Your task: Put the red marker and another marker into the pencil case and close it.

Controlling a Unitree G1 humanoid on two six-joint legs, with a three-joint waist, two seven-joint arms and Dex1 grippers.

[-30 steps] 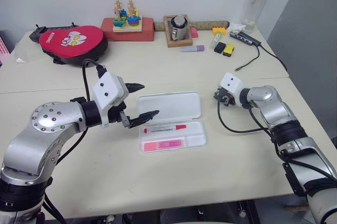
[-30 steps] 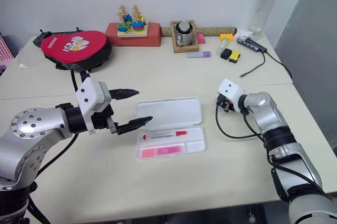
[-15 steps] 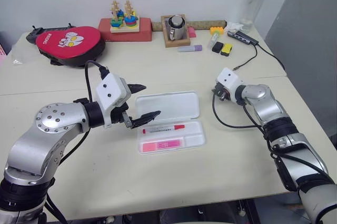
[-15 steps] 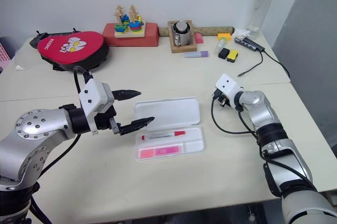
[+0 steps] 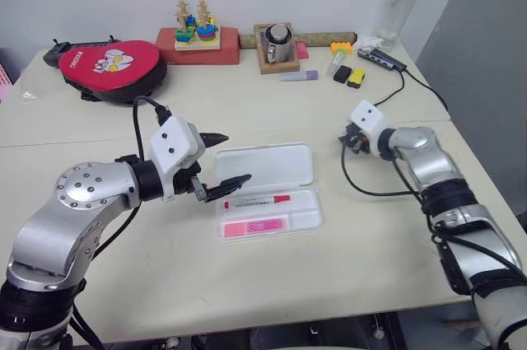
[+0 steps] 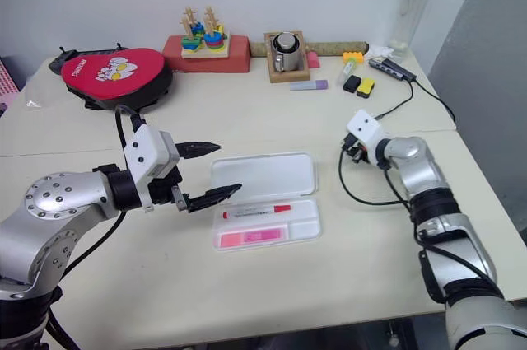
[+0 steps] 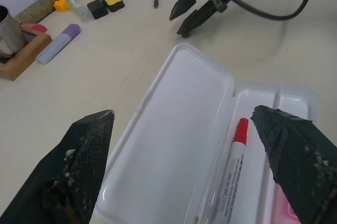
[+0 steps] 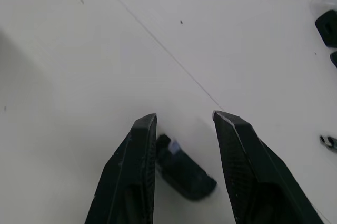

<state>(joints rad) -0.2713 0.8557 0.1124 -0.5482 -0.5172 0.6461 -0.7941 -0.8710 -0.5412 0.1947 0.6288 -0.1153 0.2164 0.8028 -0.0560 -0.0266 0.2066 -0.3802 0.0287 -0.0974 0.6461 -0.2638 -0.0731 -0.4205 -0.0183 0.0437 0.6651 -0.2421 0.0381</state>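
A: Where do the task items lie?
B: The pencil case (image 5: 268, 189) lies open near the middle of the table (image 5: 247, 284), lid flat behind the tray. The red marker (image 5: 258, 200) lies in the tray's rear compartment, cap toward the robot's right; the pink highlighter (image 5: 255, 226) lies in the front compartment.

A: And the grippers?
B: The left gripper (image 5: 221, 161) hovers at the case's left end, fingers spread wide and empty, one above the lid's corner, one near the marker's tail. The right gripper (image 5: 349, 144) sits well to the right of the case, fingers parted with nothing between them; its wrist view shows a small dark marker (image 8: 184, 171) on the table beneath the fingertips.

A: Background?
B: A purple marker (image 5: 298, 76) lies near the far edge.
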